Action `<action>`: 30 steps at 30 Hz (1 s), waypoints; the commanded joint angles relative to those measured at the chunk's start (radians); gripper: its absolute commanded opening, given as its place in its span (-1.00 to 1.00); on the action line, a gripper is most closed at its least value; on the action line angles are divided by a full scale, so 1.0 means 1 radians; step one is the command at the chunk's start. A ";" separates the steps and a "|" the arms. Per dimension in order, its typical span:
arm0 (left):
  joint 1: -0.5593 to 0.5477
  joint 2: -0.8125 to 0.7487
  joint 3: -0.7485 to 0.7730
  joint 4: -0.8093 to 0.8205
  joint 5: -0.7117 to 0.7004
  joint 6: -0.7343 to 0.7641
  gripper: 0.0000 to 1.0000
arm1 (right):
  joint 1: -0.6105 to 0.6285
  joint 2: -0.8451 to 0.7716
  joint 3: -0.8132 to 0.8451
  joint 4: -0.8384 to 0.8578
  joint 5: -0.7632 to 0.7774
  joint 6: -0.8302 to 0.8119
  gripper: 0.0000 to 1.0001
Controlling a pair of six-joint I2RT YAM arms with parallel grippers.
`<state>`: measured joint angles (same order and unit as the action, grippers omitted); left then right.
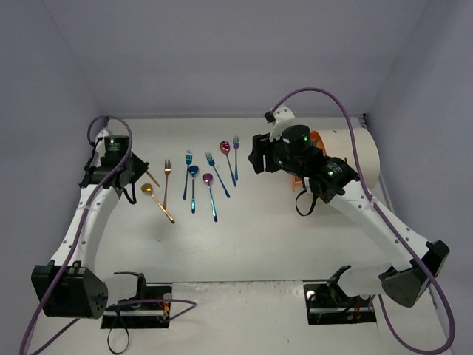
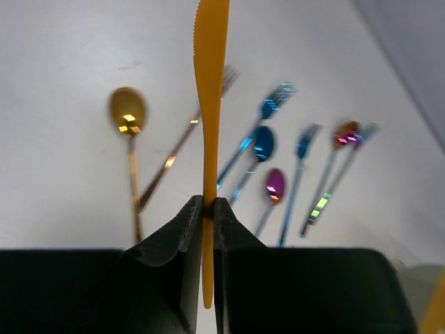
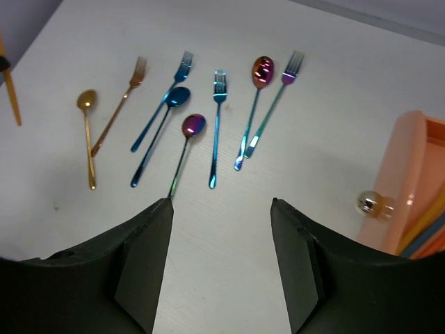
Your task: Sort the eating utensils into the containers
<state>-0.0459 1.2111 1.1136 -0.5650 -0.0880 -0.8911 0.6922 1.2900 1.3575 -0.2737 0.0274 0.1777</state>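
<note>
My left gripper (image 2: 207, 205) is shut on a gold-orange knife (image 2: 211, 104), which stands edge-on between the jaws above the table's left side (image 1: 153, 178). Spread on the table lie a gold spoon (image 1: 148, 189), a gold fork (image 1: 167, 177), two blue forks (image 1: 188, 166), a blue spoon (image 1: 193, 177), two magenta spoons (image 1: 209, 181) and a purple fork (image 1: 236, 151). My right gripper (image 3: 221, 202) hangs open and empty to the right of the row, in front of the white cylinder cabinet (image 1: 355, 148). An orange drawer (image 3: 410, 181) with a gold knob (image 3: 368, 203) stands pulled out.
Orange and blue strips show inside the open drawer at the right wrist view's right edge. Grey walls close the table on the left, back and right. Bare white tabletop (image 1: 244, 244) lies between the utensil row and the arm bases.
</note>
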 commanded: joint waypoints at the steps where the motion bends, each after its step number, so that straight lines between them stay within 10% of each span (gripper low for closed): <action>1: -0.120 -0.014 0.131 0.067 0.154 0.037 -1.00 | 0.025 0.044 0.071 0.102 -0.152 0.029 0.11; 12: -0.384 -0.023 0.206 0.331 0.287 -0.109 -1.00 | 0.109 0.120 0.148 0.168 -0.197 0.082 0.10; 30: -0.492 -0.070 0.137 0.515 0.289 -0.154 -1.00 | 0.150 0.143 0.134 0.243 -0.101 0.190 -0.28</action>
<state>-0.5275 1.1757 1.2470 -0.1565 0.1875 -1.0316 0.8284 1.4331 1.4609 -0.1160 -0.1216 0.3451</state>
